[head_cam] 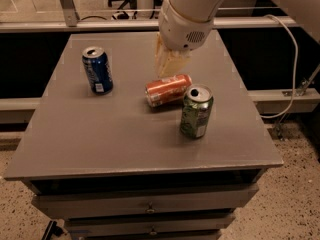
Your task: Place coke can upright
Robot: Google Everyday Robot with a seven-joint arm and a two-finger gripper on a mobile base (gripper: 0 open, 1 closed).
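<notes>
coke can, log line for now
coke can: lying on side | end effector: behind it | blue can, green can: upright | task: not done

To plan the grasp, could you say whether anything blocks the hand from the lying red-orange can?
Nothing visible: the hand hangs behind the red-orange aluminium coke can. A green aluminium can stands close to one end.

You see the arm (200,4) only in part: the top edge cuts it off, and its wrist housing covers the upper part of the claw (170,64). The claw sits at the far side of the lying coke can (167,90); whether it touches the can cannot be told. The green can (196,111) covers a bit of the coke can's right end. The bottom edge cuts off the bench (125,139) below its drawers.
</notes>
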